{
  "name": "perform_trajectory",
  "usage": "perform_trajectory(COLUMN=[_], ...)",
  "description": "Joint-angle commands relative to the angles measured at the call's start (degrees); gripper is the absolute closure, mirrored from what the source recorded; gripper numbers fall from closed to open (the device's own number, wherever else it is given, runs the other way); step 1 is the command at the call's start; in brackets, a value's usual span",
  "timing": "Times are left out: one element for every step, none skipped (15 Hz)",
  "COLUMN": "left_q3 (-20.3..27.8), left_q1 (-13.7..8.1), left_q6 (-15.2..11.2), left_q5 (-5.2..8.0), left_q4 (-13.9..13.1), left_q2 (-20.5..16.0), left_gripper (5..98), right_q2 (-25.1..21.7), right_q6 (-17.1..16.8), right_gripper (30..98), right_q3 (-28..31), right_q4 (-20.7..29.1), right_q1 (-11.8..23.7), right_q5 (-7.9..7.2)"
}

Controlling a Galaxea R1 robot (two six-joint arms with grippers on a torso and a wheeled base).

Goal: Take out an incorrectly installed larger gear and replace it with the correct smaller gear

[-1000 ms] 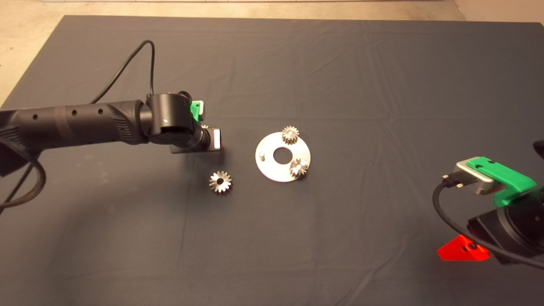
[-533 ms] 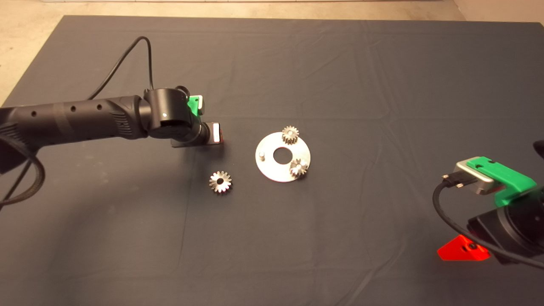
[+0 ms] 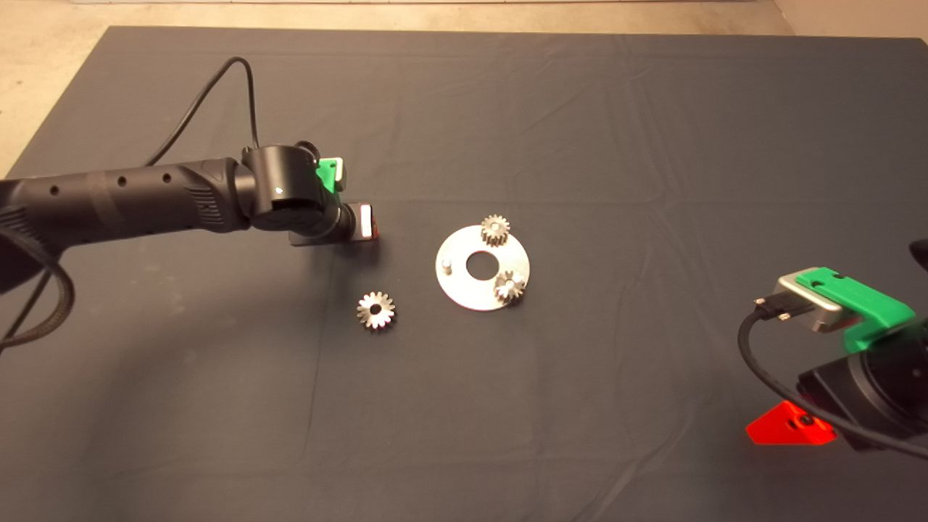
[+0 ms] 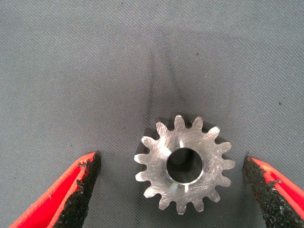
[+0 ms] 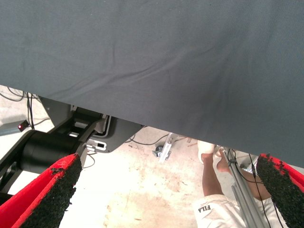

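Hovering over the mat (image 3: 580, 109), the left claw (image 4: 171, 190) stands wide around the smaller gear (image 4: 184, 164), untouched. The larger gear (image 3: 375, 310) lies beside the plate (image 3: 455, 286). Right claw (image 5: 171, 194) parked wide.

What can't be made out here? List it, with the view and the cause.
- Head view: the smaller gear is hidden under the left gripper.
- Left wrist view: the pads are cut by the picture's edge.
- Head view: the right gripper shows one finger only; the arm covers the other.
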Motion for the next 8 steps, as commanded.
perform_trajectory(left_q3=[-0.23, -0.06, 0.16, 0.30, 0.38, 0.38, 0.38, 0.38], left_q1=[-1.13, -1.41, -1.70, -2.10, -2.19, -2.19, -2.19, -2.19], left_q6=[0.46, 0.37, 0.42, 0.37, 0.48, 0.55, 0.64, 0.55], left_q5=[0.43, 0.43, 0.43, 0.43, 0.43, 0.49, 0.43, 0.34], left_q4=[0.79, 0.76, 0.75, 0.75, 0.75, 0.83, 0.83, 0.75], left_q2=[-0.48, -0.48, -0.52, -0.74, -0.92, -1.00, -1.09, -1.18], left_gripper=[25.7, 25.7, 25.7, 25.7, 25.7, 27.3, 28.4, 28.6], right_q2=[0.00, 0.00, 0.00, 0.00, 0.00, 0.00, 0.00, 0.00], right_q6=[0.35, 0.35, 0.35, 0.35, 0.35, 0.35, 0.35, 0.35], right_gripper=[30.8, 30.8, 30.8, 30.8, 30.8, 30.8, 30.8, 30.8], right_q3=[0.26, 0.26, 0.26, 0.26, 0.26, 0.26, 0.26, 0.26], right_q4=[-1.43, -1.43, -1.43, -1.43, -1.43, -1.43, -1.43, -1.43], right_q1=[0.81, 0.81, 0.81, 0.81, 0.81, 0.81, 0.81, 0.81], right_q5=[-7.16, -7.16, -7.16, -7.16, -7.16, -7.16, -7.16, -7.16])
